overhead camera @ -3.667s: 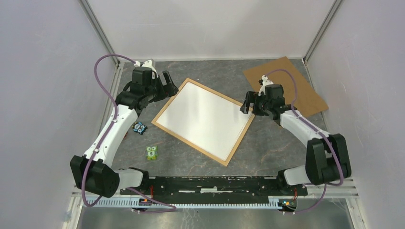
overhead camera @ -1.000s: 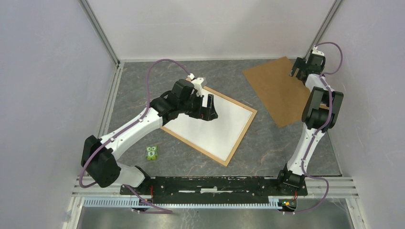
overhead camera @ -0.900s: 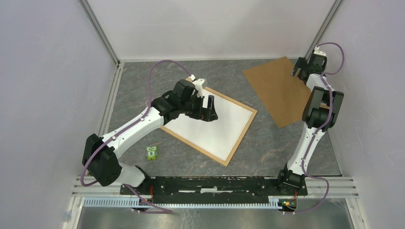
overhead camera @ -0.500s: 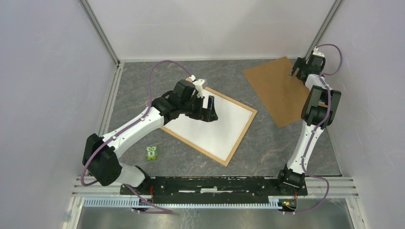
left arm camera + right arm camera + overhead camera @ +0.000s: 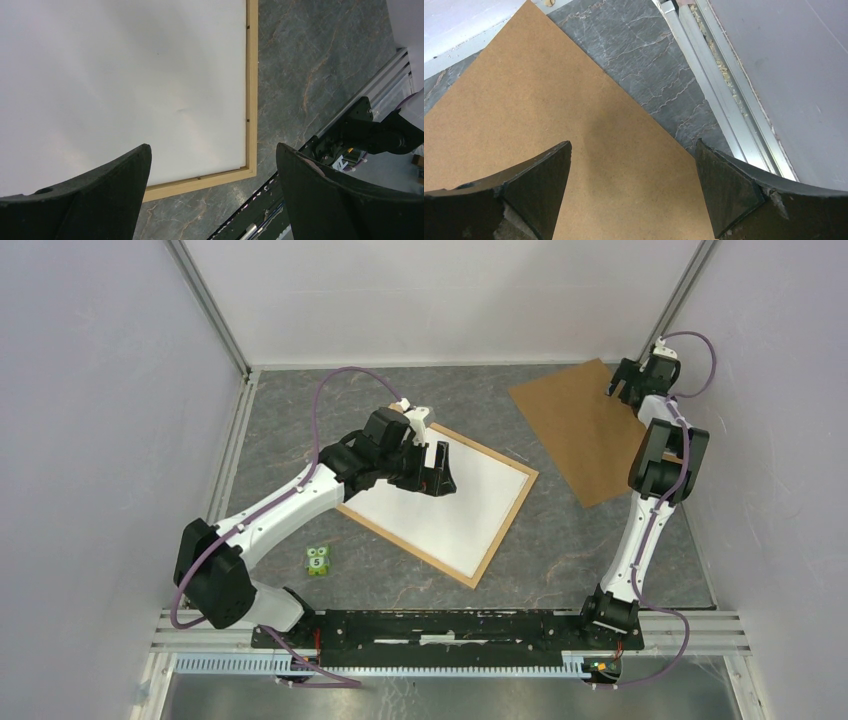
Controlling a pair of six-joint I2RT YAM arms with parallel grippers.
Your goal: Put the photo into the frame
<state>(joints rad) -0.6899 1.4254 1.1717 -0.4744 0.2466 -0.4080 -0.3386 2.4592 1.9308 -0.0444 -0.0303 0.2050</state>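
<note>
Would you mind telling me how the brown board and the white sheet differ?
The brown board is unframed, far right; the white sheet sits inside a light wooden frame, mid-table. The open right gripper hangs over the board, the open left gripper over the sheet. Both lie flat and askew.

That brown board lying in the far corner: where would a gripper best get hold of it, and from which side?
Probably its right-hand edge, approached from the side of the right wall. The backing board is thin and lies flat on the table, so only an edge offers a grip, and one finger would have to slip beneath it. The open right gripper hangs above that edge.
</note>
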